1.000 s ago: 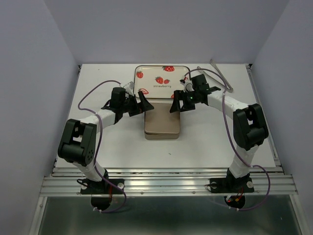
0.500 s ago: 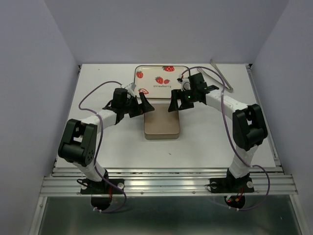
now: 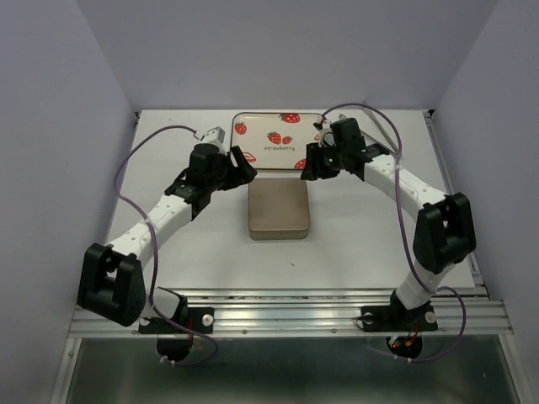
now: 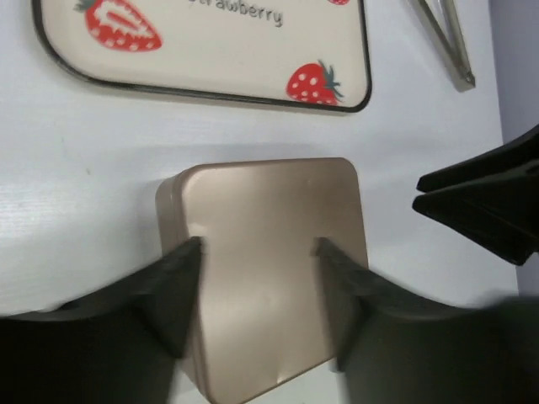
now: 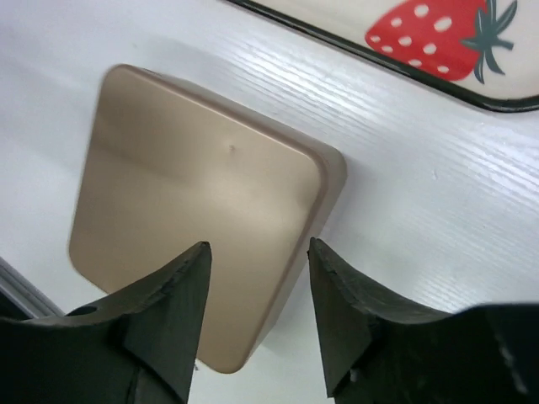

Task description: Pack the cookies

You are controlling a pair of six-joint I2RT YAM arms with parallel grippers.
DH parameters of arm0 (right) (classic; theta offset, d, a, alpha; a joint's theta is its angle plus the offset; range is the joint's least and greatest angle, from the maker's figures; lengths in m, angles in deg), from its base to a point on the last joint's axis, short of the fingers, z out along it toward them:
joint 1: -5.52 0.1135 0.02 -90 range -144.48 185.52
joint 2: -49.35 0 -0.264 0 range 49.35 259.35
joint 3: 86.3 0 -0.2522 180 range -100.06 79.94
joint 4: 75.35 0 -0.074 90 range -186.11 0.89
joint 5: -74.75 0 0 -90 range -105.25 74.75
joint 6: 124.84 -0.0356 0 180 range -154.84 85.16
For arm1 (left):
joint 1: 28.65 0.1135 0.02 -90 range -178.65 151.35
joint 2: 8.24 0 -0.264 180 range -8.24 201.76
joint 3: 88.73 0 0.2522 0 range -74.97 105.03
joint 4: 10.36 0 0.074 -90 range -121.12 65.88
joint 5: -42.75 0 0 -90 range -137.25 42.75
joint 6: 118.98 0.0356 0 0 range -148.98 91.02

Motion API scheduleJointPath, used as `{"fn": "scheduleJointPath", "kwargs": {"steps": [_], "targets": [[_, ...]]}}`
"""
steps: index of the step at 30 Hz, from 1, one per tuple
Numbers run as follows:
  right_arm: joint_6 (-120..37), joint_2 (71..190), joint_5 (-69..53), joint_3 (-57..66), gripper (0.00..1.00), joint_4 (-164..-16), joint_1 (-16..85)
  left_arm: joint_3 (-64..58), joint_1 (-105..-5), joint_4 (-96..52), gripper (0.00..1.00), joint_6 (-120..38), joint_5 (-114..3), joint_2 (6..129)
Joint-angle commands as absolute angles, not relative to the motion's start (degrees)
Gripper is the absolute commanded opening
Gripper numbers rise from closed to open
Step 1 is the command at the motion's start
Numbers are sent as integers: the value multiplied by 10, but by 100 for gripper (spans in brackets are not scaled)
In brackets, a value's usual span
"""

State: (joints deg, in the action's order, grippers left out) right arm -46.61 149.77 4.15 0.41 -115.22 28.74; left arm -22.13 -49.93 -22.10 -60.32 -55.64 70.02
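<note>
The cookies are hidden; I cannot tell where they are. A closed gold tin (image 3: 279, 209) lies just below and between the left gripper (image 3: 239, 165) and right gripper (image 3: 310, 162). Both sets of jaws are partly open and empty. A strawberry tray (image 3: 279, 135) lies just beyond them.

One white wood-grain worktop (image 3: 362, 236) carries three loose things: one gold rounded-square metal tin (image 3: 279, 210), one cream rounded-rectangular tray (image 3: 269, 124) with a dark rim, and one pair of slim silver metal tongs (image 4: 450, 42). At least six printed red strawberries show on the tray in the top view; the arms cover part of its near edge, so the full number cannot be told. There are two white-and-black robot arms, the left arm (image 3: 160, 220) and the right arm (image 3: 402, 181), each with one purple cable and one black two-fingered tool: left tool (image 3: 242, 162), right tool (image 3: 310, 164).
</note>
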Motion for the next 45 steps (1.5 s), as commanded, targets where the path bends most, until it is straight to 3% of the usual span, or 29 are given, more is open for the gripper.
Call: {"fn": "scheduleJointPath", "kwargs": {"steps": [1,5,7,20,27,30,33,34,35,36,37,38,45], "targets": [[-478,1453,6,-6,35,-1128,319,-170,-551,-226,53,-584,-495,676],[-502,1464,-6,8,22,-1100,333,-151,-559,-233,20,-587,-494,718],[-507,1475,-11,8,19,-1095,345,-148,-560,-233,13,-590,-491,742],[-544,1577,-30,43,17,-1092,351,-199,-562,-197,2,-614,-519,868],[-554,1564,-45,51,16,-1091,351,-221,-562,-190,2,-622,-506,851],[-554,1541,-73,24,21,-1092,351,-195,-562,-200,9,-606,-509,825],[-568,1488,-144,-17,36,-1092,351,-108,-562,-240,26,-585,-474,783],[-574,1457,-185,-30,56,-1092,345,-94,-562,-255,57,-576,-432,766],[-580,1441,-200,-32,65,-1093,339,-82,-562,-269,71,-570,-414,749],[-587,1424,-214,-30,75,-1092,331,-73,-562,-277,92,-567,-395,713],[-596,1389,-238,-26,96,-1092,317,-55,-561,-289,99,-565,-371,693],[-599,1370,-257,-9,100,-1092,317,-45,-561,-318,99,-565,-324,677],[-595,1206,-520,96,100,-1083,317,-56,-551,-409,99,-587,-130,541]]}}
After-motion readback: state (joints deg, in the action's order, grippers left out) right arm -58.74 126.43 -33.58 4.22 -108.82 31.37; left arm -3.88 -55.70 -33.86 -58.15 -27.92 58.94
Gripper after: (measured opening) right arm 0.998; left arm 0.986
